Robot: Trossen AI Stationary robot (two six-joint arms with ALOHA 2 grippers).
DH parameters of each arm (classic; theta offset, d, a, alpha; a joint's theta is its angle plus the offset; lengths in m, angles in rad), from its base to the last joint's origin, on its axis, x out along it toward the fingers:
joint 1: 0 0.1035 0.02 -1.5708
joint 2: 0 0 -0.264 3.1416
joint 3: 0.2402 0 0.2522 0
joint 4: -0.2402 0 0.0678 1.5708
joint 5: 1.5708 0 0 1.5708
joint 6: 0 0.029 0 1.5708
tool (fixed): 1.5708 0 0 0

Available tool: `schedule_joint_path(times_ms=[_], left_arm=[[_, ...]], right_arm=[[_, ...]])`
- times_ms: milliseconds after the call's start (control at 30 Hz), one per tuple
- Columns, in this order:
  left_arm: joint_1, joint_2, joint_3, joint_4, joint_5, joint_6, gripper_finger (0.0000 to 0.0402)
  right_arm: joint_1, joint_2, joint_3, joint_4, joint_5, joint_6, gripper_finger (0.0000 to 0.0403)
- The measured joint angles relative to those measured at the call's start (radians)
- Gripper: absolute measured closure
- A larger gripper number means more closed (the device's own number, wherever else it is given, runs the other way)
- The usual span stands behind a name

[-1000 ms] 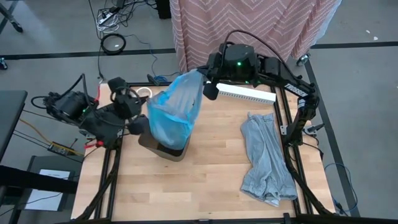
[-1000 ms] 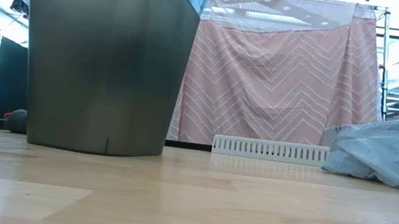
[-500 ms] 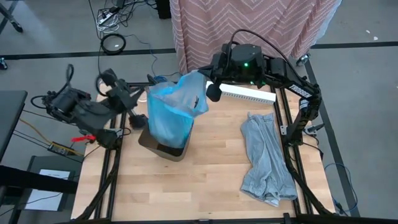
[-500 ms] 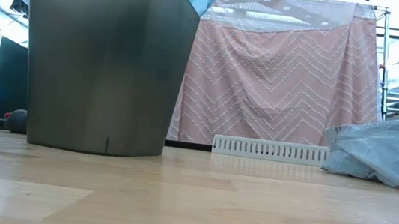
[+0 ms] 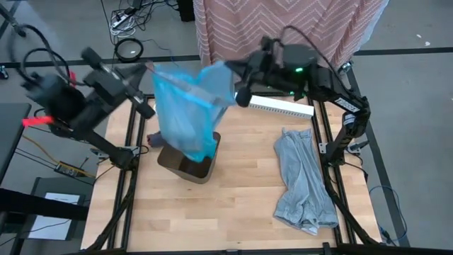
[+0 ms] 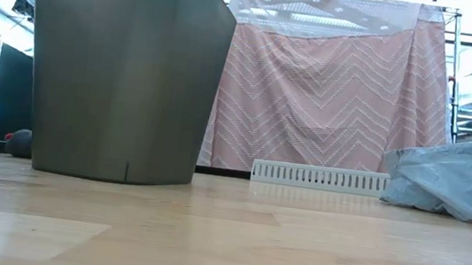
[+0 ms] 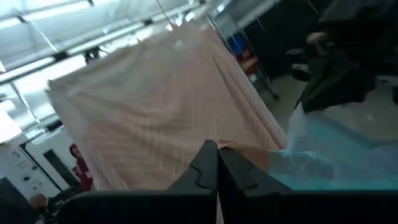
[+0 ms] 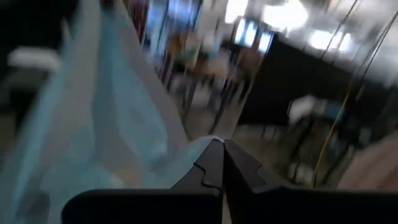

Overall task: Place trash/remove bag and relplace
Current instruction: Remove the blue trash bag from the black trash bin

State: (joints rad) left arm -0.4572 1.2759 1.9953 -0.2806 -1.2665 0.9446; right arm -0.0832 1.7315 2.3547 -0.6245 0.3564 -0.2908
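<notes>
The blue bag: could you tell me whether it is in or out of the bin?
Mostly out: both grippers hold the blue bag stretched above the bin.

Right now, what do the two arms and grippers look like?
Both arms are dark, jointed, with black cables looping off them. The right arm shows a green light; the left arm has a red part. The left gripper and right gripper have dark angular fingers.
</notes>
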Motion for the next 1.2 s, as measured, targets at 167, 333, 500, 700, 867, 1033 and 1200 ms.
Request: schedule_joint_path(times_ms=[167,333,500,700,867,1033,1200], left_arm=[[0.000,-0.001,0.000,0.240,0.090,0.154,0.0400],[0.016,-0.016,0.000,0.241,0.108,0.140,0.0400],[0.033,-0.014,0.000,0.129,0.075,0.052,0.0400],[0.015,-0.008,-0.002,0.046,-0.006,-0.090,0.0400],[-0.078,-0.005,-0.002,0.066,-0.065,-0.184,0.0400],[-0.136,-0.005,-0.002,-0.062,-0.268,-0.190,0.0400],[-0.141,-0.005,-0.002,-0.176,-0.300,-0.180,0.0400]], right_arm=[[0.028,-0.016,0.001,0.309,0.001,-0.198,0.0403],[0.009,-0.022,0.001,0.341,0.137,-0.300,0.0403],[0.013,-0.019,0.000,0.254,0.231,-0.303,0.0403],[0.104,-0.025,0.000,0.278,0.086,-0.226,0.0403],[0.186,-0.027,0.000,0.280,0.054,-0.123,0.0403],[0.204,-0.013,-0.001,0.241,-0.083,0.033,0.0403],[0.180,0.025,-0.005,0.273,-0.150,0.112,0.0403]])
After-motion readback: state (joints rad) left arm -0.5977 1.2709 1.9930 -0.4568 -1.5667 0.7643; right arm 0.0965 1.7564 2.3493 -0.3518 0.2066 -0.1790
